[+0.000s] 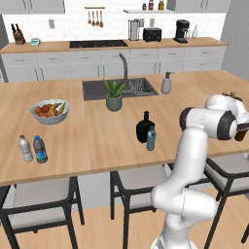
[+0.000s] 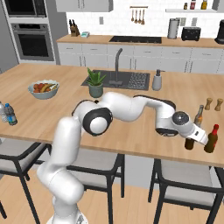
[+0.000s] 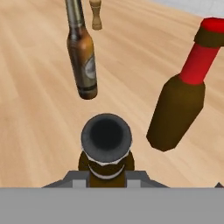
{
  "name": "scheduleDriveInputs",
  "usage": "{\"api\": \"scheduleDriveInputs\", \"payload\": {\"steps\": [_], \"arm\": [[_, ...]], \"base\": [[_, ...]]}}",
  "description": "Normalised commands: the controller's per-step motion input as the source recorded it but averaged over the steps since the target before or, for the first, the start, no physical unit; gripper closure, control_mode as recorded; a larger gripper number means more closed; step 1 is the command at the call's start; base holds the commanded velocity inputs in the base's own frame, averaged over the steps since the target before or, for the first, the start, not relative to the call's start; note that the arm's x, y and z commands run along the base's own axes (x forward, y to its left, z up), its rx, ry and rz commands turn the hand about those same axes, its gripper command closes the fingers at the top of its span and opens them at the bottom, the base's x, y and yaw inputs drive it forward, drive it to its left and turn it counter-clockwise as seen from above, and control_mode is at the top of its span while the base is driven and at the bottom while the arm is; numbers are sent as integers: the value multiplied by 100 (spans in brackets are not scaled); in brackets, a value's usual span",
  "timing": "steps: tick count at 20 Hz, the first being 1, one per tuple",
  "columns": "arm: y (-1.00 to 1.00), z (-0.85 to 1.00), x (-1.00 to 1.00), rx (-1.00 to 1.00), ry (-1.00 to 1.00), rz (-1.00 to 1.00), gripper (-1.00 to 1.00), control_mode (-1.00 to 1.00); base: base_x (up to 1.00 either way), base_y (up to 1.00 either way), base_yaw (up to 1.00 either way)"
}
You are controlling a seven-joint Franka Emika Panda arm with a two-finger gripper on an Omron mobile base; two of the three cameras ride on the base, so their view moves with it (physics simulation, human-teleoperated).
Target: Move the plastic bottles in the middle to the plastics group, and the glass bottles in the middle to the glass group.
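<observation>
1. I'm on the glass step: the gripper [image 2: 192, 139] sits at the right end of the island, carrying the beer bottle [image 3: 105, 144] to the glass group, a tall grey-brown bottle [image 2: 199, 115] and a red-capped one [image 2: 211, 139].
2. The bottle's mouth sits right above the fingertips in the hand view, so the jaws look clamped on its neck.
3. Next: set it down upright and let go.
4. The flask [image 1: 144, 127] and water bottle [image 1: 151, 138] wait mid-island.
</observation>
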Motion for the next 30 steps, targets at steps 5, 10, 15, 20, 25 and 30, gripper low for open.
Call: {"api": "scheduleDriveInputs", "payload": {"steps": [5, 10, 15, 20, 25, 30], "arm": [[-15, -2, 33, 0, 0, 0, 100, -100], [-17, 0, 59, 3, 0, -1, 100, -100], [-10, -10, 19, 2, 0, 0, 100, -100], [-2, -49, 0, 1, 6, 0, 100, -100], [0, -53, 0, 0, 7, 0, 100, -100], [0, -2, 0, 0, 0, 0, 100, -100]], "base": [[0, 0, 0], [0, 0, 0], [0, 0, 0], [0, 0, 0], [0, 0, 0], [0, 0, 0]]}}
